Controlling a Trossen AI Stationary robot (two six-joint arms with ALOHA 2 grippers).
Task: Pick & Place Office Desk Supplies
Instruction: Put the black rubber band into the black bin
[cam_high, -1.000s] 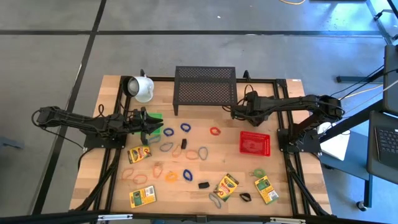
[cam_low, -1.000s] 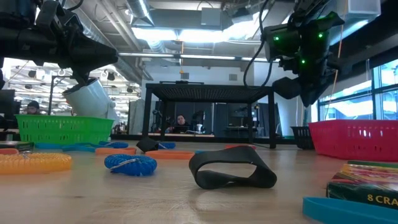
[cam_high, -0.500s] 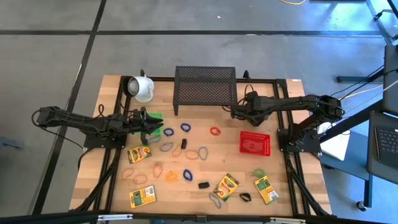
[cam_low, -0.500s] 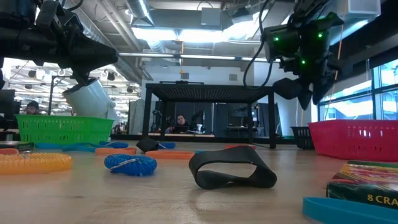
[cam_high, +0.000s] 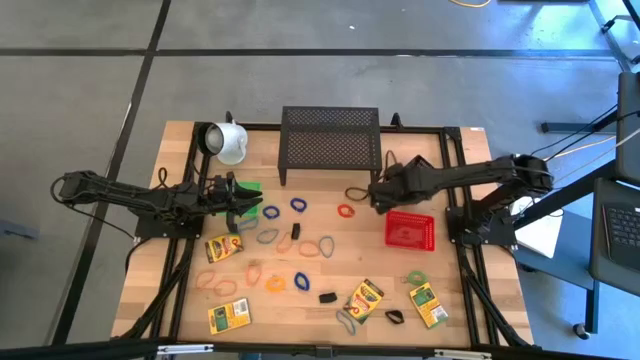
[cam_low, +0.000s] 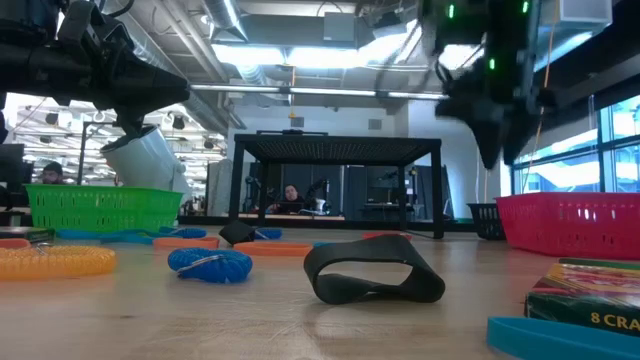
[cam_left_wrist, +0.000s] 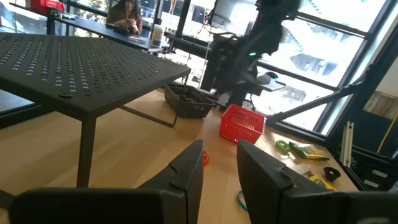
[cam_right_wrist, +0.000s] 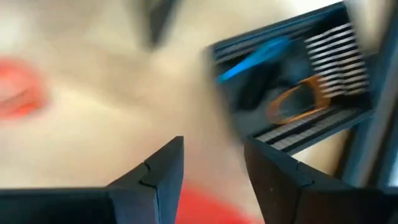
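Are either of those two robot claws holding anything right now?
No. The right gripper shows open jaws with nothing between them, and the left gripper likewise shows an empty gap.

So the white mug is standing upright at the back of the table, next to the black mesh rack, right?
Not quite. The high view shows the white mug lying on its side, its open mouth facing the table's left edge, not standing upright. The rest holds: it sits at the back of the table, just left of the black mesh rack.

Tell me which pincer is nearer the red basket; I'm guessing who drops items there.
Right. The right pincer hovers just off the red basket, toward the mesh rack. The left pincer is across the table by the green basket.
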